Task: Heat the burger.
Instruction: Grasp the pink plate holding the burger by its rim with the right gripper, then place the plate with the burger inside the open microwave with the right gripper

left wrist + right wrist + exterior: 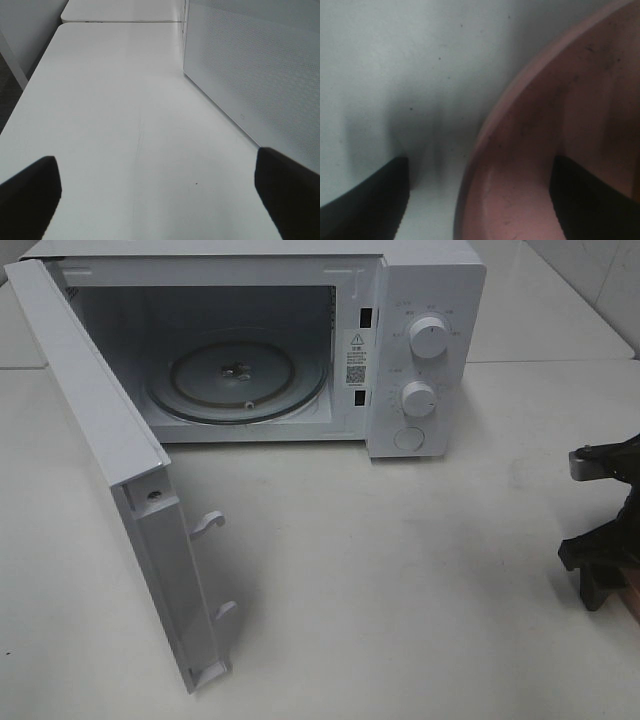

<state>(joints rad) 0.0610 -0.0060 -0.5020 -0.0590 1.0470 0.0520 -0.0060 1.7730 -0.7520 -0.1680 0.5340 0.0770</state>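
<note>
- Right tool (480,167): jaws partly apart, straddling the rim of the pink plate (560,100), gripping nothing.
- Left tool (156,167): wide open above the desk (125,100), beside the open microwave door (100,420).
- Burger: out of view.

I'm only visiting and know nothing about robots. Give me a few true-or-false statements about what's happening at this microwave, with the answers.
1. The door of the microwave stands open. True.
2. A burger sits on the glass turntable. False: the turntable has nothing on it.
3. The right gripper has one finger on each side of the pink plate's rim. True.
4. The left gripper holds a cup. False: it is open above the white table and holds nothing.
5. The microwave has two round knobs on its front. True.
</note>
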